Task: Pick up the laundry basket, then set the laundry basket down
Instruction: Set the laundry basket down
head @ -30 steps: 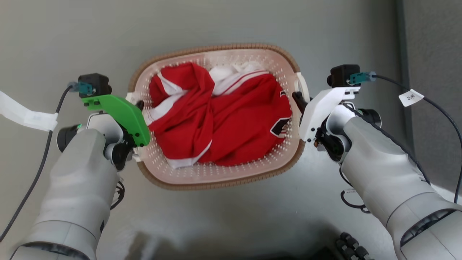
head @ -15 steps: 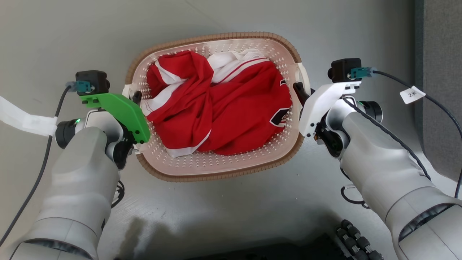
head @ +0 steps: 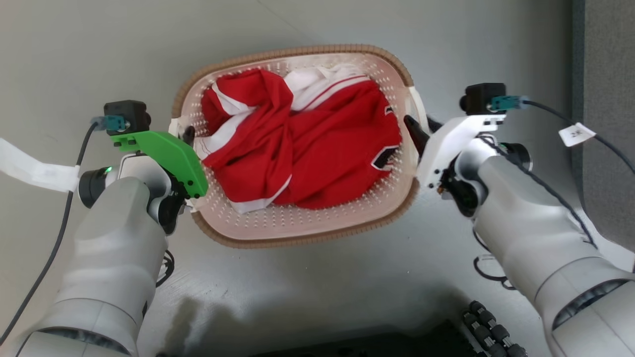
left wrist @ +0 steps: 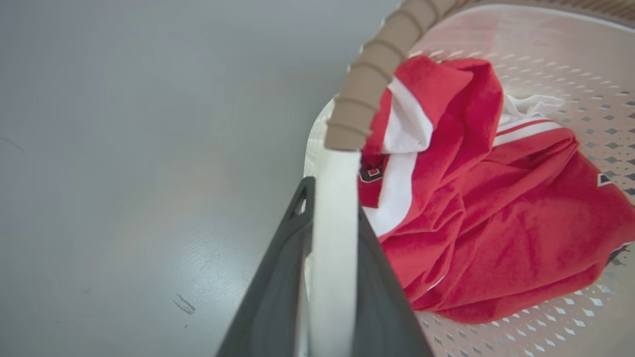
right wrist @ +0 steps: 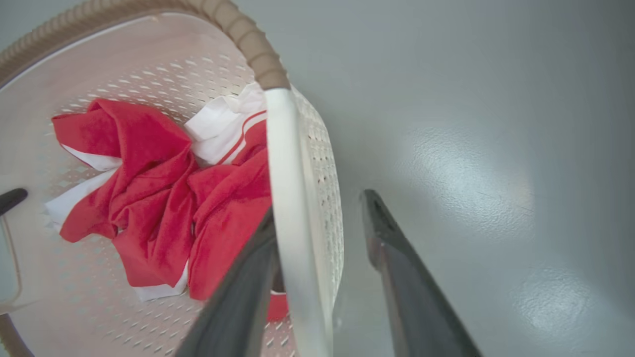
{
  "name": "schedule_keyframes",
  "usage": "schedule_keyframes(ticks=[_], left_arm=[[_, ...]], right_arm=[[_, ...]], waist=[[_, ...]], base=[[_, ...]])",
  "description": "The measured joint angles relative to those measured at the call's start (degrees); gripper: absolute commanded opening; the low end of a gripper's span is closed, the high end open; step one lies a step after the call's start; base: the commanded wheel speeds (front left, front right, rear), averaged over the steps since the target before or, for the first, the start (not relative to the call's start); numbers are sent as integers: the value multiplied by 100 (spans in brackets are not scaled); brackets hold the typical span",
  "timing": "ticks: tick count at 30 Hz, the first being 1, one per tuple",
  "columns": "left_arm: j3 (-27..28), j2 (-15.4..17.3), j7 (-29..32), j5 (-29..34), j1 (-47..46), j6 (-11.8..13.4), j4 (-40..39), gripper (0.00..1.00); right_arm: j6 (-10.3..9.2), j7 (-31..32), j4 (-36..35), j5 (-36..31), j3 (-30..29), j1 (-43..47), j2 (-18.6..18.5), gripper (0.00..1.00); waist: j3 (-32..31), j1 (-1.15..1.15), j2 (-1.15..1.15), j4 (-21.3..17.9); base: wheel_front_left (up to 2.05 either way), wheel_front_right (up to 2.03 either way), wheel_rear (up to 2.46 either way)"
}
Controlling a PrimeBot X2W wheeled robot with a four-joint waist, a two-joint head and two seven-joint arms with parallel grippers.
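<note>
The set-down looks nearly done: the laundry basket (head: 297,242) sits on the grey floor (head: 347,297), with the left hand (head: 187,135) at its 9 o'clock clenched on a handle and the right hand (head: 420,126) at 3 o'clock spread loose around the other. Next the left must release too. The right's outer finger has swung out since half a second ago.

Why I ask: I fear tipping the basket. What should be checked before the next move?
1. Release of the left gripper: not ok, it is shut on the left handle.
2. Release of the right gripper: ok, it is open, straddling the right handle.
3. Whether the basket rests on the floor: ok.
4. Whether the red cloth lies inside the basket: ok.
</note>
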Motion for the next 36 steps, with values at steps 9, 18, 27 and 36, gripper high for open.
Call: schedule_keyframes(ticks=[9,18,27,36], left_arm=[[11,70,-76,-51,-114,2,4,88],[-77,65,-266,-51,-112,-1,14,100],[-177,62,-934,-51,92,-3,-246,100],[-236,142,-1285,-16,561,-3,-611,100]], right_arm=[[98,-1,46,75,4,1,-149,100],[147,-182,46,97,52,1,-155,100],[166,-697,2,73,134,8,-160,100],[198,-984,-174,29,140,331,-263,100]], waist=[[36,0,0,36],[-55,0,0,61],[-401,0,0,64],[-997,0,0,56]], base=[[0,0,0],[0,0,0],[0,0,0],[0,0,0]])
